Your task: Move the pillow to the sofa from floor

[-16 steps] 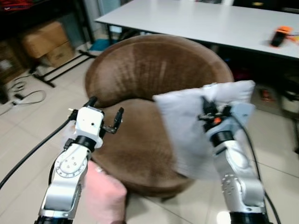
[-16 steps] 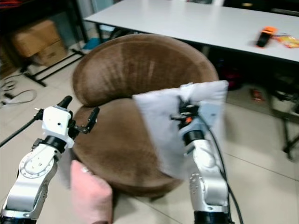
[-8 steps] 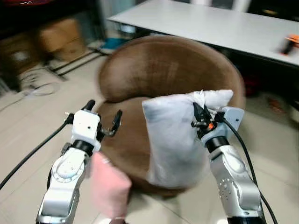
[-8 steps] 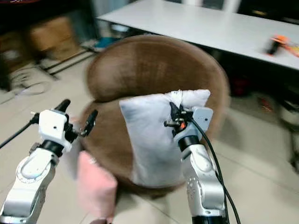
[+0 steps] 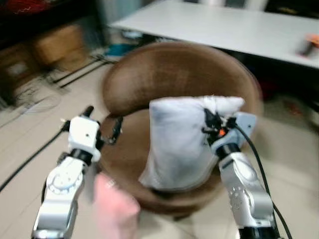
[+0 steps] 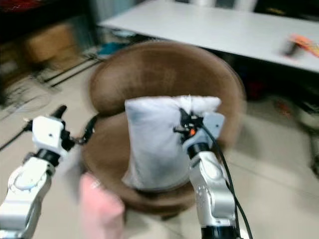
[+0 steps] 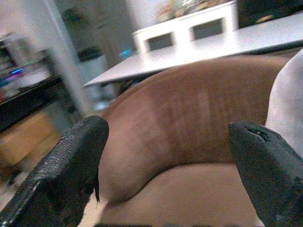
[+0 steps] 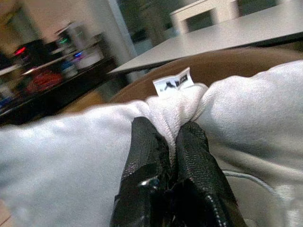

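Left eye view, read from the robot's left: the left gripper (image 5: 102,130) hangs beside the near left edge of the brown round sofa (image 5: 149,79), its two black fingers spread apart with nothing between them, as the left wrist view confirms with one finger (image 7: 71,165) on each side of an empty gap. Below it a blurred pink pillow shows on the floor. In the middle, the white pillow (image 5: 177,144) hangs over the sofa seat, its lower edge at or just above the cushion; I cannot tell whether it touches. On the right, the right gripper (image 5: 212,127) pinches a bunched fold at the pillow's top edge, close to its right corner, and in the right wrist view the fingers (image 8: 147,156) are pressed together on that fold just under a small label (image 8: 173,81). The pillow's long axis runs roughly upright, its broad face turned toward the camera and slightly to the left, bottom edge pointing down at the seat. The likely risks: the grip is only a thin pinch of fabric, so the pillow could slip out early; and released this near the front rim while standing on edge, it could tip forward and slide back to the floor.
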You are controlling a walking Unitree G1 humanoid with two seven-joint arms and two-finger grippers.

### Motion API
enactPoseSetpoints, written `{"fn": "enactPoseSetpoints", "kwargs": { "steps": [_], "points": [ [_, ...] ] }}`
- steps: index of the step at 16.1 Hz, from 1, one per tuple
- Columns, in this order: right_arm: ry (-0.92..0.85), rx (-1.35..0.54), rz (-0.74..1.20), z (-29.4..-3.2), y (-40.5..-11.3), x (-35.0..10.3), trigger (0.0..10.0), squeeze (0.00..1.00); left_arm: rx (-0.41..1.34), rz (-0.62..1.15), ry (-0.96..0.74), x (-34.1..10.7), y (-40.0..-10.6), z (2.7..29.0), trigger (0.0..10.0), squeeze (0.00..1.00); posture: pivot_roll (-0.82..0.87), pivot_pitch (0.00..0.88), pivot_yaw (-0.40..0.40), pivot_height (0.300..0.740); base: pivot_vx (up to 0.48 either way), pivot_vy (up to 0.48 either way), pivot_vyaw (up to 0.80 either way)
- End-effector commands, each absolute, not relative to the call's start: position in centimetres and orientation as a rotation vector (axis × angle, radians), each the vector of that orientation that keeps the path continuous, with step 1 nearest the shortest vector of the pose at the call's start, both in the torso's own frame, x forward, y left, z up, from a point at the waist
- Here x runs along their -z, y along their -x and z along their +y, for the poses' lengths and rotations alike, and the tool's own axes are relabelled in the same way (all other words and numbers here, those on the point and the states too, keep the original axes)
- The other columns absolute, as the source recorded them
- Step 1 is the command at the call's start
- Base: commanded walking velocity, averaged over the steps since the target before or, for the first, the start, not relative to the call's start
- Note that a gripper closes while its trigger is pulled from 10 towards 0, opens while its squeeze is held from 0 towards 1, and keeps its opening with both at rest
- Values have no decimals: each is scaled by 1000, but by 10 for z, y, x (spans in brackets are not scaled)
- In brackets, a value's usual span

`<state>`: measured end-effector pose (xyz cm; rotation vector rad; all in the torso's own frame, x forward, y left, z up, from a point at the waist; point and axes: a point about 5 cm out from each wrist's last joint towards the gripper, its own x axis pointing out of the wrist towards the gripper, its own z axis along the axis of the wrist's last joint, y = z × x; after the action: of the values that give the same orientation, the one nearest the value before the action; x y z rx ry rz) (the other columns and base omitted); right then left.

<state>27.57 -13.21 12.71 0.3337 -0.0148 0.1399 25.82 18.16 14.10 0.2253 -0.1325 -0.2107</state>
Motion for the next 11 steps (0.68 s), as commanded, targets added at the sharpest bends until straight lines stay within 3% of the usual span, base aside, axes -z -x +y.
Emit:
{"fn": "enactPoseSetpoints", "kwargs": {
  "steps": [1,2,9,11],
  "points": [
    [-324,-114,-76,-140,-277,-137,10000,0,243,-128,-223,-140,-258,176,10000,529,37,6,40,740,326,0,-800],
    [-326,-114,-81,-140,-277,-137,10000,0,245,-128,-223,-140,-258,175,10000,529,38,5,38,740,322,0,-800],
    [-348,-231,-121,-129,-279,-145,10000,0,245,-133,-221,-141,-257,174,10000,525,50,0,25,740,298,0,0],
    [-298,-344,-129,-118,-276,-149,10000,0,246,-136,-218,-141,-254,173,10000,525,55,0,18,740,257,0,800]
  ]
}}
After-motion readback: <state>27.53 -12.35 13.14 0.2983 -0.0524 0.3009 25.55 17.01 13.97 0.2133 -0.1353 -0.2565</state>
